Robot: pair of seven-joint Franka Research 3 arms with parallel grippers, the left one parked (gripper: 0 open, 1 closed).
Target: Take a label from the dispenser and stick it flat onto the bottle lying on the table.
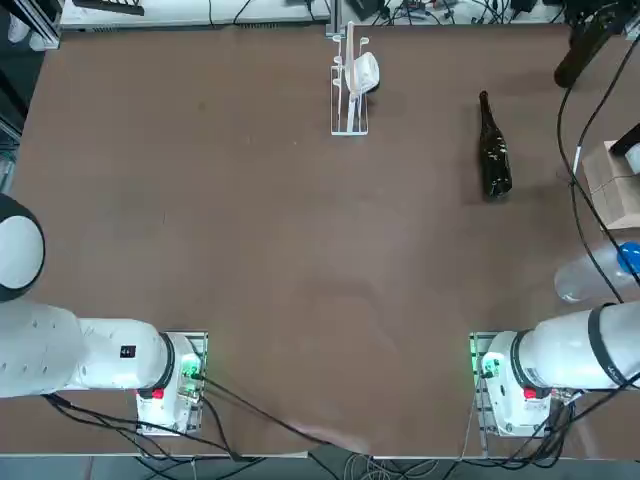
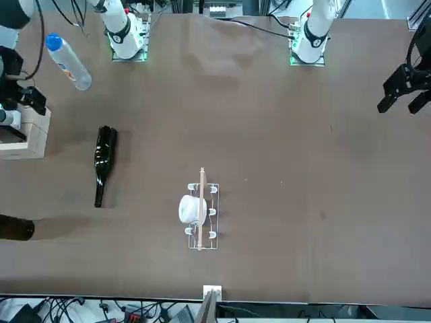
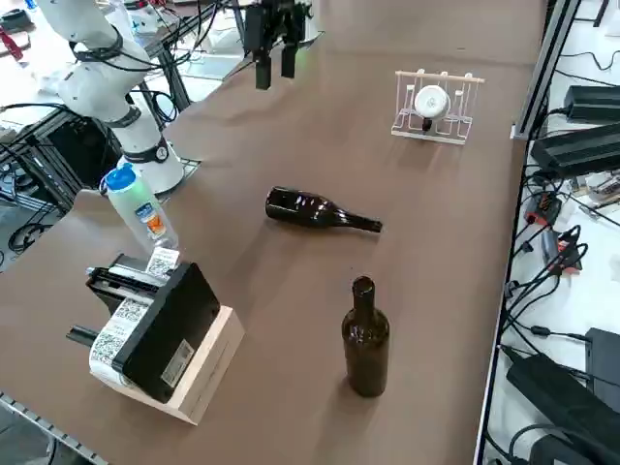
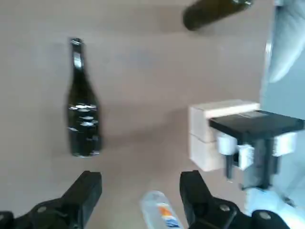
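Right wrist view shows the right claw (image 4: 141, 183) above the brown desk (image 4: 143, 86), its two black fingers spread wide with nothing pinched between them. The slim, near-black glass bottle (image 1: 494, 150) is seen lying on its side on the desk, its long neck pointed away from the arm bases, well apart from the white wire rack (image 1: 349, 90) with a round white item (image 1: 363, 73) on it. By the black label dispenser (image 3: 165, 325), set on a pale wooden block (image 3: 208, 373), a white label with dark printed code marks (image 3: 163, 261) is seen protruding at the side nearer the clear plastic bottle with a blue cap (image 3: 143, 208); a longer printed white strip (image 3: 118, 334) is draped down the dispenser. A brown glass bottle (image 3: 366, 339) is stood upright on the desk, near the lying one and apart from it.
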